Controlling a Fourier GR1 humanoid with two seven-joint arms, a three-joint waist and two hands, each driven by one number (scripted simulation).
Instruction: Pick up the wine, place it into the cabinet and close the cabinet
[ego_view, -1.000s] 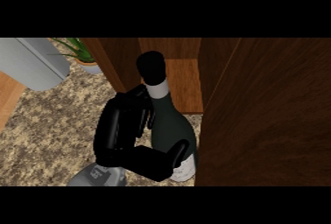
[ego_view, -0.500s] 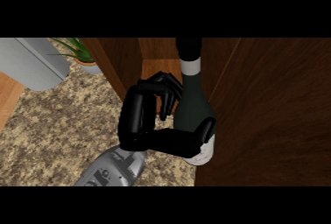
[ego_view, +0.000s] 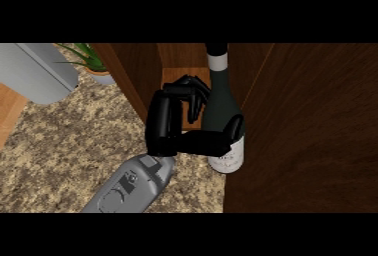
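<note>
The wine bottle (ego_view: 221, 107) is dark green with a white label near its base and a white band under its black top. It stands upright at the mouth of the brown wooden cabinet (ego_view: 181, 75), between the cabinet's left wall and the open door (ego_view: 310, 125). My left hand (ego_view: 164, 125) is shut on the bottle from its left side, with the fingers curled round the far side and the thumb across the label. The bottle's base is by the door. My right hand shows nowhere.
The speckled stone counter (ego_view: 66, 150) spreads to the left. A grey rounded appliance (ego_view: 37, 70) and a small potted plant (ego_view: 92, 62) stand at the back left. The big dark door fills the right side of the view.
My left hand has carried the bottle away from me and to the right, from the counter in front of the cabinet up into its opening. The bottle now stands more upright.
</note>
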